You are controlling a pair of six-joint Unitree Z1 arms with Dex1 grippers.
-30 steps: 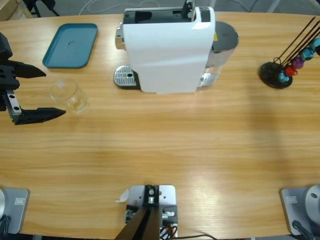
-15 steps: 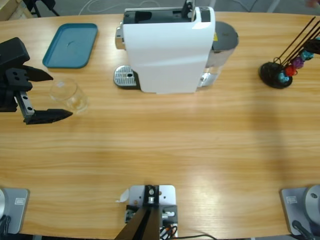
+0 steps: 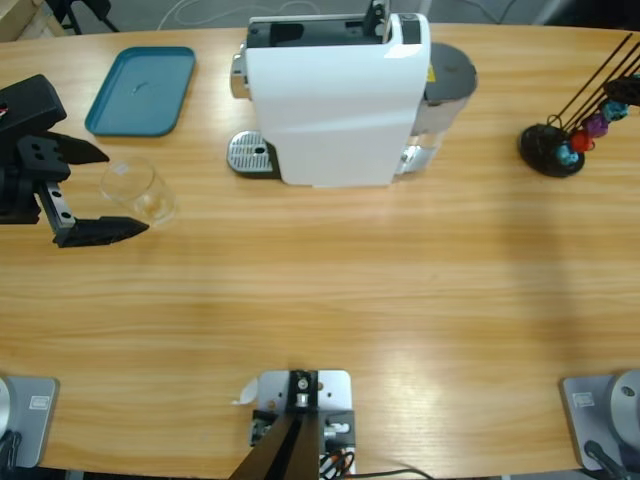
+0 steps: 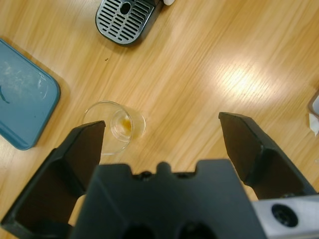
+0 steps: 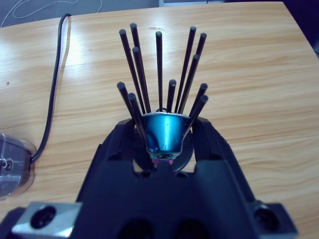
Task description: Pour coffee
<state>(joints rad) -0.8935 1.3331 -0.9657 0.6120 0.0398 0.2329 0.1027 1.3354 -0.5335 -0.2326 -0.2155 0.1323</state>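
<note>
Coffee [image 4: 125, 126] barely films the glass cup [image 4: 115, 127].

The high view looks straight down on the whole wooden table [image 3: 330, 290]. The left wrist view faces down, close above the glass cup [image 4: 113, 126], which the high view shows at the table's left. The right wrist view faces the capsule rack [image 5: 162, 94] at close range.
</note>
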